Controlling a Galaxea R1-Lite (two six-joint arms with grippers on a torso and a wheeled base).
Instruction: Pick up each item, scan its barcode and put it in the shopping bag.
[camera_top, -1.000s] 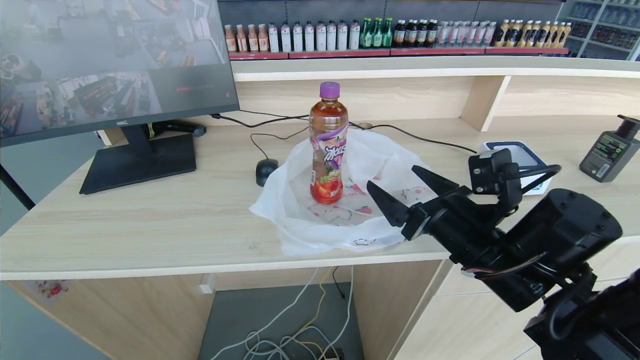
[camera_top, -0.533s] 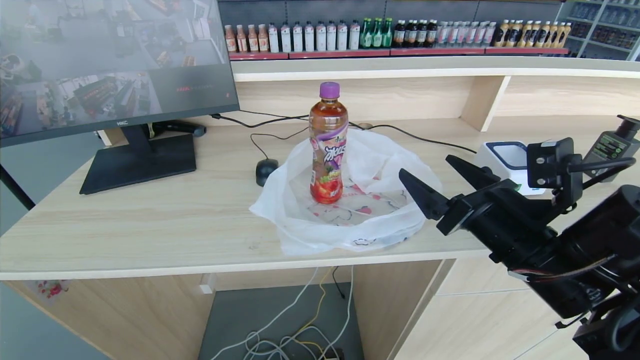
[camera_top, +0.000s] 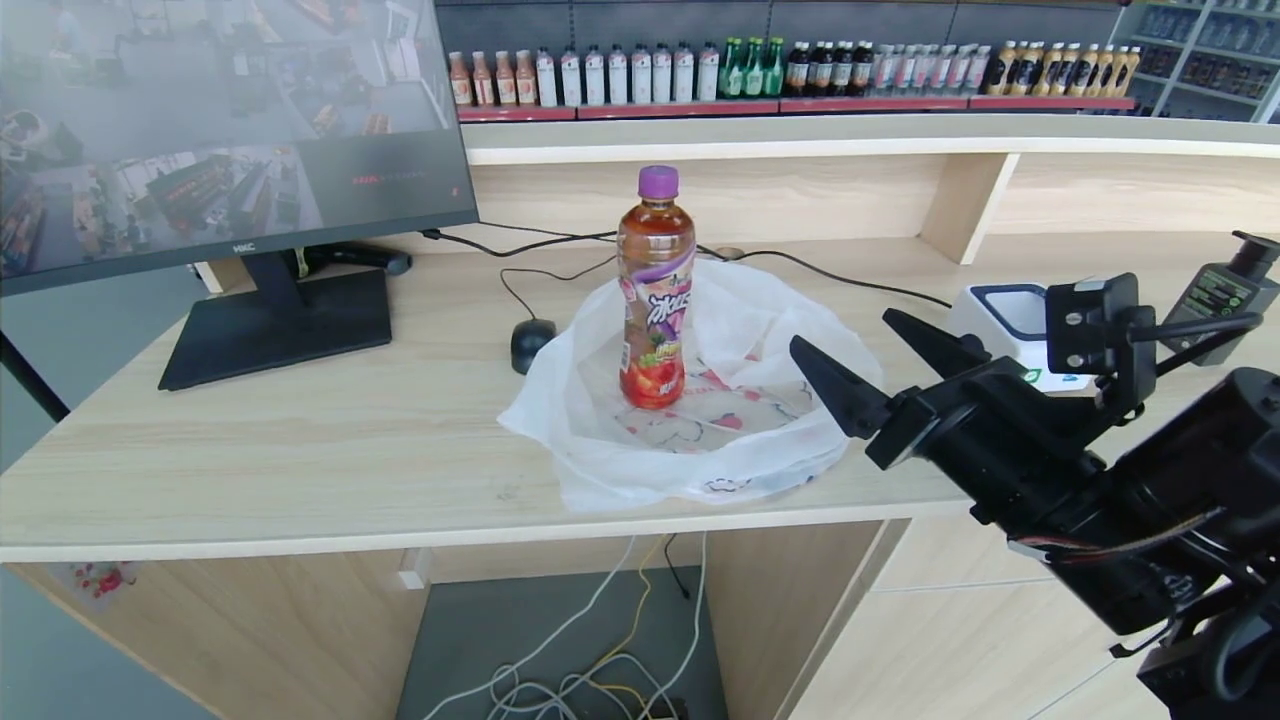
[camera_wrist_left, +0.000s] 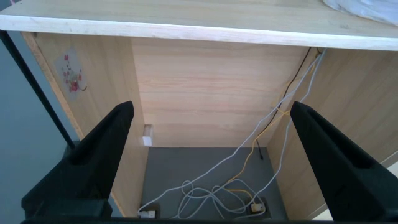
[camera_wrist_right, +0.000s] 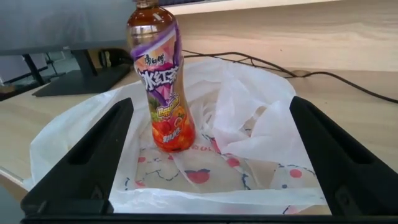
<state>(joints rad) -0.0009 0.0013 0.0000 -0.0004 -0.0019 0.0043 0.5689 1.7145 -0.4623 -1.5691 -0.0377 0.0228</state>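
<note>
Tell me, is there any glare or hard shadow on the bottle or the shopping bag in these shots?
Head view: bottle evenly lit, no strong glare; only a faint soft shadow on the shopping bag. Right wrist view: same soft light, with the right pincer a dark silhouette framing it.

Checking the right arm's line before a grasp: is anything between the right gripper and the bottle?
Nothing solid. The open right gripper faces the bottle, which stands upright in the bag. Only the bag's crumpled plastic wall rises between them.
</note>
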